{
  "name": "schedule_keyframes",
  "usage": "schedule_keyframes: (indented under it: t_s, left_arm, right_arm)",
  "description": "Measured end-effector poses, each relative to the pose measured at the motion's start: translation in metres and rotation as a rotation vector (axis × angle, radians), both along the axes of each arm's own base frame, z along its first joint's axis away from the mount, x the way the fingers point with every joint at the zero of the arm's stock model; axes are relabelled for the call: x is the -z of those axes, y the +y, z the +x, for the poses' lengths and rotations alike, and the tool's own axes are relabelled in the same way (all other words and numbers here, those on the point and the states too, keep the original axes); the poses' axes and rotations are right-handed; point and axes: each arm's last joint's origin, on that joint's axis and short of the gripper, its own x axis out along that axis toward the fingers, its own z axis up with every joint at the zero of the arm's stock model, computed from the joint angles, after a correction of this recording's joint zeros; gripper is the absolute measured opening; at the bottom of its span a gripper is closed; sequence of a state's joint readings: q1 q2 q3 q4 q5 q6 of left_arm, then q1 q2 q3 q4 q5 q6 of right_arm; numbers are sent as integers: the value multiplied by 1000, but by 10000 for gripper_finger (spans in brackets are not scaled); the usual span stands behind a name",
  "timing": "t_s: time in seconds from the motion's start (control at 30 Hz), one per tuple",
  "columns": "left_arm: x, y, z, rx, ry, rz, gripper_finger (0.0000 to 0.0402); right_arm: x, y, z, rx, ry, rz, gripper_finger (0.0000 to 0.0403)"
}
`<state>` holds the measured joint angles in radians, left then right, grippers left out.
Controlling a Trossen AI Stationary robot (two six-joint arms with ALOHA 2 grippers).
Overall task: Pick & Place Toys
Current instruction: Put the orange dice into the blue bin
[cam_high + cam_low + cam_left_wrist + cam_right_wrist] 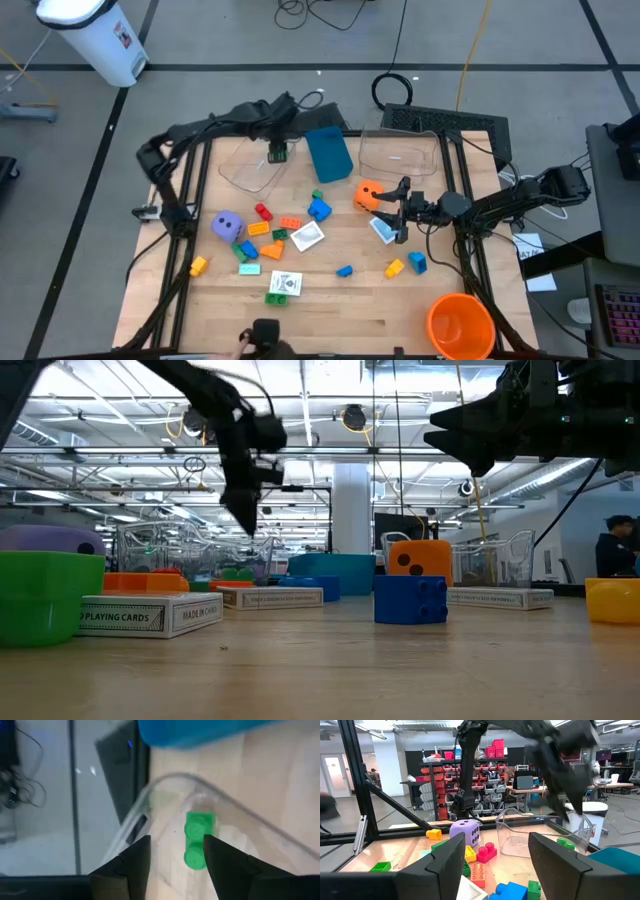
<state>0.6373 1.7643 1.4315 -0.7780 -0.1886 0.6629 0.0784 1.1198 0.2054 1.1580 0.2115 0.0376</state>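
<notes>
My left gripper [278, 152] hangs open over the left clear tub [245, 168] at the table's far side. In the left wrist view a green brick [196, 845] lies in the tub below and between the open fingers [175, 845], and nothing touches it. My right gripper [401, 210] is open and empty. It stands level above the table between the orange die [367, 193] and a white card [383, 230]. The purple die [228, 226], several coloured bricks [290, 222] and other cards [307, 237] lie loose on the table's middle and left.
A blue box [328, 152] stands between the left tub and a second clear tub [400, 150] at the far side. A big orange cup [460, 325] stands at the near right corner. Yellow and blue bricks [405, 265] lie near the right gripper.
</notes>
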Motion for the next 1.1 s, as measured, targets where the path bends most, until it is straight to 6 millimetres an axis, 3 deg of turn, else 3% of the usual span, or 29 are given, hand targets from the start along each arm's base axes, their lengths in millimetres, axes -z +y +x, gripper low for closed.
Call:
schedule_keyframes:
  t_s: [0.13, 0.3, 0.43, 0.53, 0.7, 0.93, 1.1]
  left_arm:
    - [-50, -24, -15, -29, -164, 49, 184]
    - [-113, -56, -54, -68, -447, 41, 184]
    - [-135, -79, -87, -67, -650, -43, 184]
    - [-126, -99, -106, -49, -755, -94, 184]
    - [-77, -131, -118, -55, -881, -201, 184]
    - [-25, -178, -115, 59, -1112, -361, 184]
    - [-7, -206, -108, 90, -1181, -342, 184]
  right_arm:
    - [0, 0, 0, 1, 0, -4, 210]
    - [0, 0, 0, 1, 0, -4, 210]
    - [0, 0, 0, -1, -1, -4, 210]
    - [0, 0, 0, -1, 0, -11, 210]
    - [-1, 0, 0, 2, -5, -22, 210]
    - [-2, 0, 0, 1, -16, -21, 210]
    - [-2, 0, 0, 0, -16, -21, 210]
